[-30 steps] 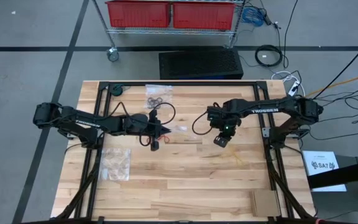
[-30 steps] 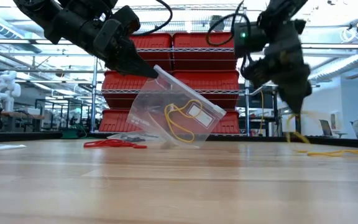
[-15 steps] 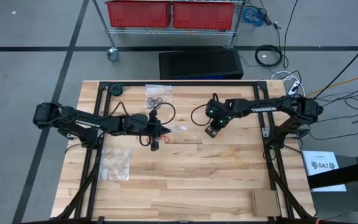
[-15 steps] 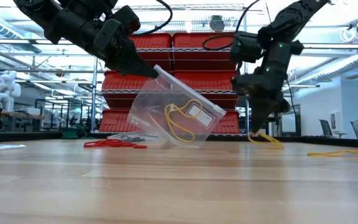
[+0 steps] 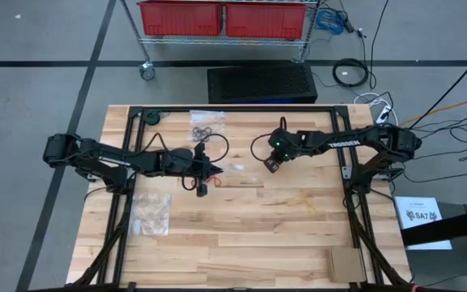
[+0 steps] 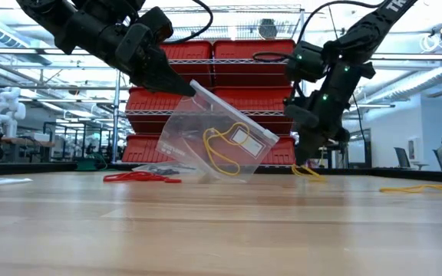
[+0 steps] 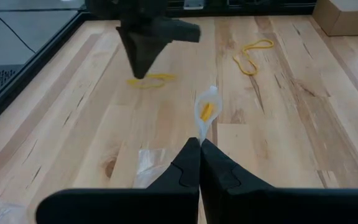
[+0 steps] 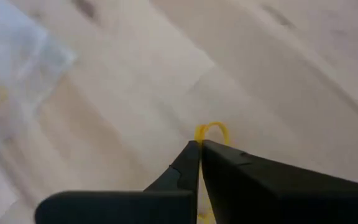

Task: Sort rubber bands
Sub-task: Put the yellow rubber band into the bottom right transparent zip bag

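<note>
Rubber band: thin yellow loop pinched in right gripper.

A pale butcher-block wooden tabletop carries a black metal frame along its edges. A flat clear plastic bag lies on its left part, another clear plastic bag near the far edge, and a third clear plastic bag is tilted above the wood. A small brown cardboard piece sits at the near right corner. Beyond the tabletop stand red plastic bins on a wire rack, and a black ridged mat lies on the grey floor.
</note>
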Robot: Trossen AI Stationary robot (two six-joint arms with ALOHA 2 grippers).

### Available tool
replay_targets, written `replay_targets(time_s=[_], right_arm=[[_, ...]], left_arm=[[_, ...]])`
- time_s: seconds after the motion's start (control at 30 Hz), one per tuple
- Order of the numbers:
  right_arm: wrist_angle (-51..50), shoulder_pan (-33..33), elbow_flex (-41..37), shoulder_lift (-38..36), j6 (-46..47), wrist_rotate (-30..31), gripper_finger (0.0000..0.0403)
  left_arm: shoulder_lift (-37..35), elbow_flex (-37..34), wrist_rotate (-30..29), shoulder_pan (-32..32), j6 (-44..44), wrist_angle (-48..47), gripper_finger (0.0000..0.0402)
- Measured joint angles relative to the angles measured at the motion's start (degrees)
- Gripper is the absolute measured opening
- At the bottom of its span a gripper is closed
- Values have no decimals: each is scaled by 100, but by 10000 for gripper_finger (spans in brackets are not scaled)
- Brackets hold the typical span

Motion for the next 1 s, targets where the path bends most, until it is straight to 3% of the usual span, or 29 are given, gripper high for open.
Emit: replay_targets(time_s=[0.27, 0.7, 0.9, 1.0], right_arm=[[48, -163, -1, 0, -145, 176, 42], [164, -163, 2, 0, -272, 178, 186], [-366, -163, 3, 0, -70, 192, 235], [-565, -161, 3, 0, 69, 473, 257]], left_arm=[[1, 0, 0, -2, 0, -6, 2], [0, 0, 0, -2, 0, -7, 2], [1, 0, 1, -2, 0, -13, 2], [0, 0, 2, -2, 0, -13, 2]])
